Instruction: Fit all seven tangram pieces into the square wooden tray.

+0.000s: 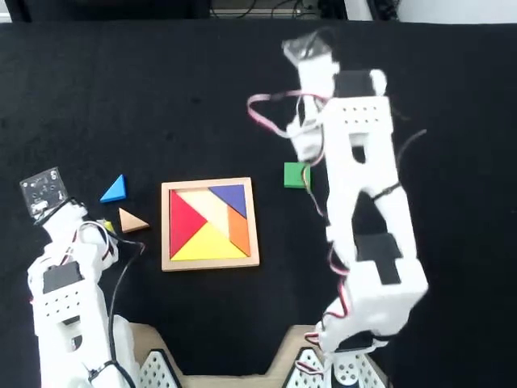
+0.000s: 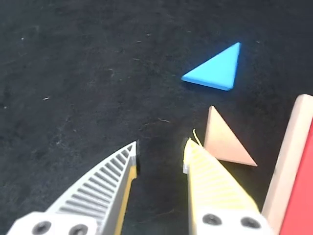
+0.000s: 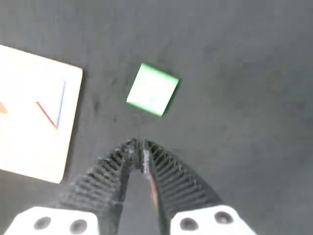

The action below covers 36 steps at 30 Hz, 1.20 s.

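The square wooden tray [image 1: 210, 263] sits mid-frame in the high view, with red, yellow, orange and dark blue pieces packed in. A pale patch near its top looks to me like the gap to be filled. Three pieces lie outside: the blue triangle [image 1: 115, 190] and tan triangle [image 1: 132, 220] just left of the tray, and the green square [image 1: 296, 175] just right of its upper corner. My left gripper [image 2: 161, 149] hangs beside the tan triangle, jaws parted and empty, I reckon because that piece is nearest. My right gripper [image 3: 142, 147] points at the green square, jaws pressed together on nothing. Everything rests on a matt black table [image 1: 161, 97], with cables [image 1: 307, 8] along the top edge.
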### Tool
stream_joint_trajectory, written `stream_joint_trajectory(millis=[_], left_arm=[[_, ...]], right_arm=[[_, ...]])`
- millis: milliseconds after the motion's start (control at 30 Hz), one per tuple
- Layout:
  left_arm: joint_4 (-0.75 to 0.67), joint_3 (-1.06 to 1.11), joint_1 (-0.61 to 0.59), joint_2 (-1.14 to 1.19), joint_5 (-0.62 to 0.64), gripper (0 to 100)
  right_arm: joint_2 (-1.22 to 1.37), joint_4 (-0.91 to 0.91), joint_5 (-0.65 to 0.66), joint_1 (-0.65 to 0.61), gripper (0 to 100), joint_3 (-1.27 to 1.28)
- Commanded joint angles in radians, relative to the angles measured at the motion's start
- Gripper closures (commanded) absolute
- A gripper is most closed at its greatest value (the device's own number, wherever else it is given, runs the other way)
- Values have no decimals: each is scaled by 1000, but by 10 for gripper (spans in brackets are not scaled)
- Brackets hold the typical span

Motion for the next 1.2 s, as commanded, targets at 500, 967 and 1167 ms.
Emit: stream_joint_trajectory(millis=[500, 967, 1167], left_arm=[[239, -236, 125, 5, -562, 834], [453, -513, 245, 204, 172, 830], [431, -555, 257, 442, 460, 709]], right_arm=[[-286, -821, -74, 95, 987, 866], [-156, -829, -74, 127, 987, 799], [-156, -827, -68, 127, 987, 802]])
